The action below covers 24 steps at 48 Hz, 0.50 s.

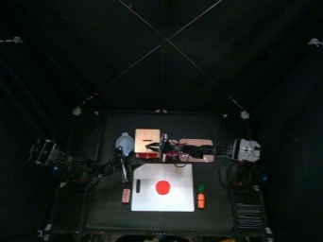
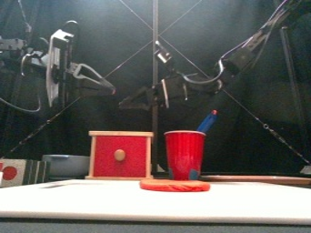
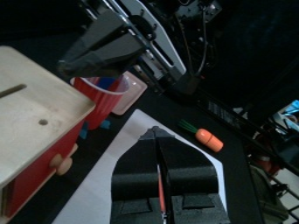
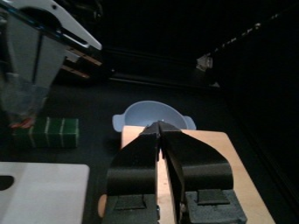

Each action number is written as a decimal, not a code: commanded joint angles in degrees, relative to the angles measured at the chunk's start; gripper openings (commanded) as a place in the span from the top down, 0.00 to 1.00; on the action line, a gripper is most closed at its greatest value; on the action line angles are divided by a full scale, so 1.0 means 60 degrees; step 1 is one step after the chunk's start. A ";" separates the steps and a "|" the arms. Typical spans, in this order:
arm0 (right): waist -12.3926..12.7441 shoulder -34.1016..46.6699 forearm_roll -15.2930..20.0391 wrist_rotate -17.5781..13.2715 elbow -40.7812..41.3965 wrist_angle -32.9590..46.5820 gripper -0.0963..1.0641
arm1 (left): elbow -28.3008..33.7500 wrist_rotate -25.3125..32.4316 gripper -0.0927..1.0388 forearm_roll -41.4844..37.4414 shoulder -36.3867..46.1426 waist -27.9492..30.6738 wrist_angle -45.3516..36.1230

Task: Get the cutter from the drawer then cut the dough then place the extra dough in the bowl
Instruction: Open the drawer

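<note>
The red dough disc (image 2: 174, 185) lies on the white cutting board (image 2: 73, 196), near its middle (image 1: 161, 186). Behind the board stands the wooden box (image 2: 122, 155), its red drawer front pushed in. The blue-grey bowl (image 2: 67, 164) sits left of the box. My left gripper (image 3: 152, 136) hangs shut and holds nothing, high above the board's left side (image 2: 91, 80), facing the box. My right gripper (image 4: 158, 131) is shut too, with nothing in it, hovering over the box top (image 4: 198, 171) and pointing at the bowl (image 4: 152, 115). No cutter is in sight.
A red cup (image 2: 185, 155) with a blue knife (image 2: 209, 121) stands right of the box. A toy carrot (image 1: 199, 199) lies on the table just right of the board. A dark green sushi roll (image 4: 47, 131) sits just left of the board, towards its front edge.
</note>
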<state>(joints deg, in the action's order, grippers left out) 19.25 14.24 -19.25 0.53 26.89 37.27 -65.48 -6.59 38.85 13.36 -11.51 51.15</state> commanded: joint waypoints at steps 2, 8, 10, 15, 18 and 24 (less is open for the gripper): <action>0.0308 0.0542 0.0000 -0.0029 -0.1113 -0.0278 0.95 | 0.0366 -0.0469 0.83 0.0498 -0.0571 -0.0029 0.0088; 0.0396 0.0850 -0.0015 0.0000 -0.1553 -0.1084 0.95 | 0.0469 -0.0879 0.78 0.0630 -0.0981 -0.0029 0.0103; 0.0396 0.0908 -0.0029 0.0015 -0.1641 -0.1318 0.95 | 0.0498 -0.0938 0.76 0.0630 -0.1055 -0.0029 0.0103; 0.0396 0.1084 -0.0190 0.0000 -0.1758 -0.1729 0.95 | 0.0615 -0.0996 0.70 0.0732 -0.1216 -0.0029 0.0103; 0.0396 0.1157 -0.0322 0.0000 -0.1787 -0.1919 0.95 | 0.0674 -0.0996 0.65 0.0791 -0.1260 -0.0015 0.0103; 0.0396 0.1318 -0.0469 -0.0029 -0.1729 -0.2139 0.95 | 0.0718 -0.1011 0.50 0.0967 -0.1289 -0.0015 0.0103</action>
<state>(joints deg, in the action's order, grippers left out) 21.45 22.76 -21.71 0.26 17.23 25.22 -62.49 -12.66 44.12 5.54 -11.51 51.15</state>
